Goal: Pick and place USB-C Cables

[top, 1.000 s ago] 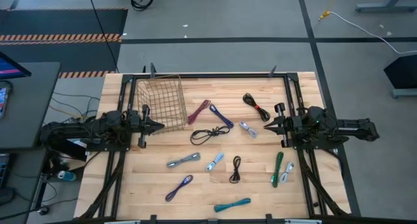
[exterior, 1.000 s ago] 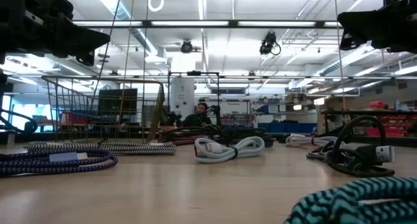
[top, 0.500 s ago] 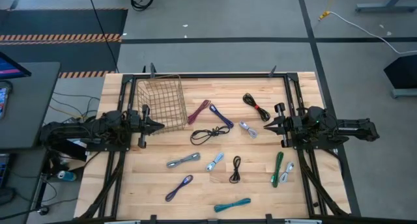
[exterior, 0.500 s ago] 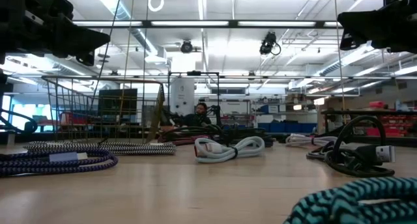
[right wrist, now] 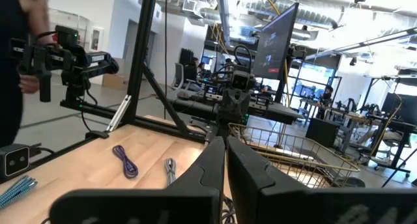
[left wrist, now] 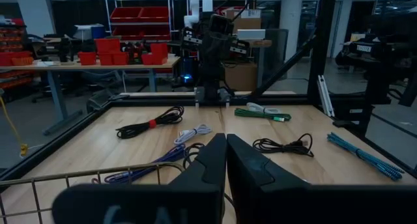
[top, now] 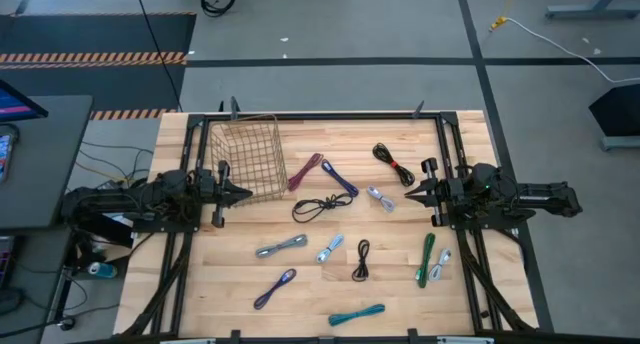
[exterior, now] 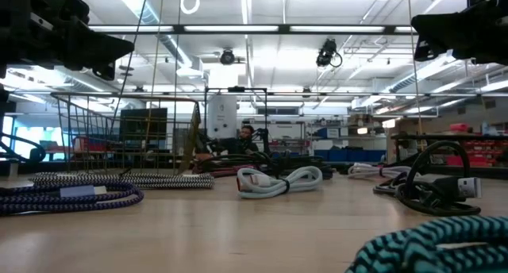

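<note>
USB-C Cables (top: 325, 208) scattered, tools (top: 244, 193) closed, raised

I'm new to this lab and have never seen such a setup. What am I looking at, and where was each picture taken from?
Two robot arms face each other across a wooden table. One camera looks straight down, one sits at table height, and one rides on each wrist. The left gripper waits beside a wire basket; the right gripper waits opposite. Both are shut and hold nothing. Small bundled cables lie scattered between them, such as a teal one, a green one and a black one. The basket looks empty.
</note>
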You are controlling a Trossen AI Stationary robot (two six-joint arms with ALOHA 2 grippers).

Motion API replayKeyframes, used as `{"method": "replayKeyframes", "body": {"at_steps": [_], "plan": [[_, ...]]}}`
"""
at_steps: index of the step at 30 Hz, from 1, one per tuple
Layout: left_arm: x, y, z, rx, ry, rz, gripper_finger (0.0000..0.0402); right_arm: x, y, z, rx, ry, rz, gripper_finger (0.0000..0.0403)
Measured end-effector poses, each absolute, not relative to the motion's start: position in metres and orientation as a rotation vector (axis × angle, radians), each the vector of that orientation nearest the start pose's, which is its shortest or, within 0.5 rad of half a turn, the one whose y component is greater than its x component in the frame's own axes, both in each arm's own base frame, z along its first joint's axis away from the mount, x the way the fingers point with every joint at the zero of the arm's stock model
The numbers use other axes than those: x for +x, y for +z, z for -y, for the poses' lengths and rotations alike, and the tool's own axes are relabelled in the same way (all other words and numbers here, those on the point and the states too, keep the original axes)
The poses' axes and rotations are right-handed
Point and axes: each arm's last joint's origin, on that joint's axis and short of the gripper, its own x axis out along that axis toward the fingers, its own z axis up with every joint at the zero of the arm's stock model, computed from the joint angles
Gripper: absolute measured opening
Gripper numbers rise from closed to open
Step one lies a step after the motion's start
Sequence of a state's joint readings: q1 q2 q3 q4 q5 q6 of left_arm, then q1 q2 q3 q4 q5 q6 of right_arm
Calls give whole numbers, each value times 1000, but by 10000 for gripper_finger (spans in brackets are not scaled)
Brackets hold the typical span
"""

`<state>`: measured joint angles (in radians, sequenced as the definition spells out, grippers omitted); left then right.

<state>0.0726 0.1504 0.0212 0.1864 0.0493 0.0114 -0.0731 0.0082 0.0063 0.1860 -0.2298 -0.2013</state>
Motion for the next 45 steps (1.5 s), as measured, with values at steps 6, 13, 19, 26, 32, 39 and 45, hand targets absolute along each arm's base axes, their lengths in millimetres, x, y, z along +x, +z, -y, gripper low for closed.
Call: {"method": "replayKeyframes", "body": {"at_steps": [6, 13, 19, 26, 32, 39, 45], "plan": [[106, 176, -6, 15, 24, 57, 20, 96, 183, 0, -228, 138, 197, 25], [106, 177, -7, 122, 30, 56, 20, 96, 183, 0, -229, 137, 198, 25], [106, 176, -7, 115, 30, 56, 20, 96, 183, 0, -228, 137, 198, 25], [106, 179, -7, 120, 43, 82, 20, 95, 184, 0, -230, 134, 208, 25], [106, 180, -7, 121, 46, 95, 20, 93, 195, 1, -130, 130, 316, 25], [106, 180, -7, 60, 43, 97, 20, 83, 215, 0, -67, 149, 544, 25], [104, 190, -7, -246, 15, 198, 20, 71, 231, -1, 60, 209, 736, 25]]}}
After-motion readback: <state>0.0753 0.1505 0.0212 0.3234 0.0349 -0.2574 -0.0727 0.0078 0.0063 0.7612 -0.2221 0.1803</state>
